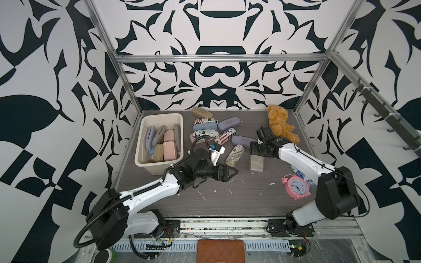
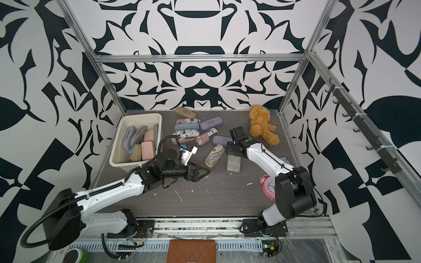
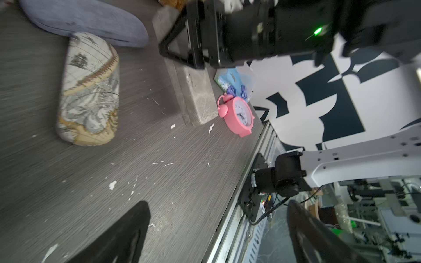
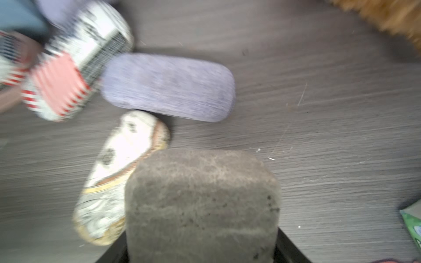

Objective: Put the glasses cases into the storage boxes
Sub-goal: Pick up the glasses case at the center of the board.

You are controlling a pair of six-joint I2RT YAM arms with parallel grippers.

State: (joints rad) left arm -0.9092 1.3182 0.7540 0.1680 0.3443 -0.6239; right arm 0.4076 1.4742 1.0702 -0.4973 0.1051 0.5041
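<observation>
Cases (image 1: 234,154) about seventeen; tub (image 1: 159,115), teddy (image 1: 276,123), clock (image 1: 296,187) one each.

Perhaps eight cases (image 1: 169,148) inside tub (image 1: 159,115)

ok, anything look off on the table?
White flecks litter the table's front half, like chipped debris. A teddy bear at back right and a pink alarm clock at front right don't belong with the glasses cases.

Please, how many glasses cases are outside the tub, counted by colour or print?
Tan case: 1
Blue case: 1
Lilac case: 2
Grey case: 1
Newspaper case: 3
Map case: 1
Pink case, half hidden: 1
Total: 10
</observation>
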